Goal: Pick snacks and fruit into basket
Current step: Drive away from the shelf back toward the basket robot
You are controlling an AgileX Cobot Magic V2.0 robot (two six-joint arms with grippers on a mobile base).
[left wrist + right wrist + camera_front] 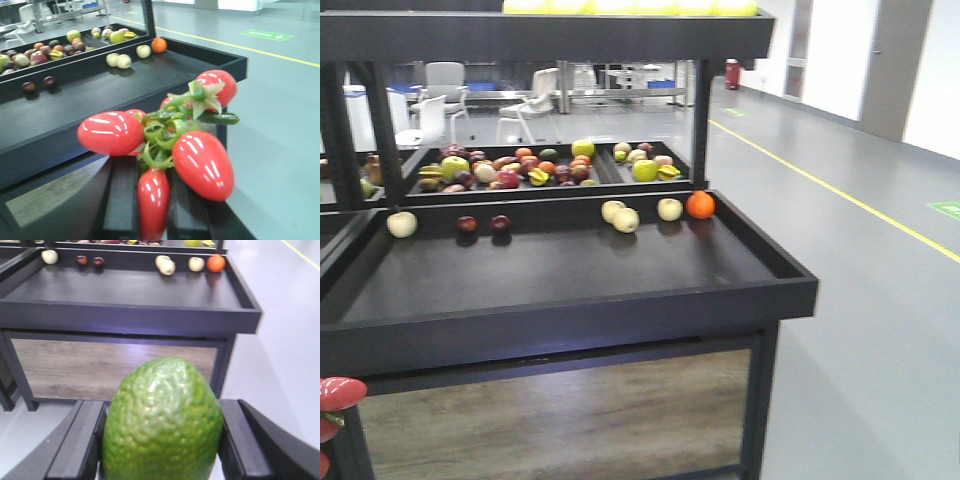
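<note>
My left gripper (154, 167) is shut on a bunch of glossy red tomatoes (202, 157) with green stems; the bunch also shows at the lower left edge of the front view (340, 393). My right gripper (162, 412) is shut on a bumpy green fruit (162, 420), held low in front of the black stand. Loose fruit lies along the back of the stand's lower tray (570, 280): a pale yellow round (402, 224), two dark plums (467, 224), more pale rounds (626, 220) and an orange (700, 204). The snacks and the basket are out of view.
Behind the lower tray, raised black trays (610, 185) hold mixed fruit (520, 168). Black posts (700, 125) carry an upper shelf (550, 35). Grey floor with a yellow line (840, 195) runs to the right; chairs and tables stand far behind.
</note>
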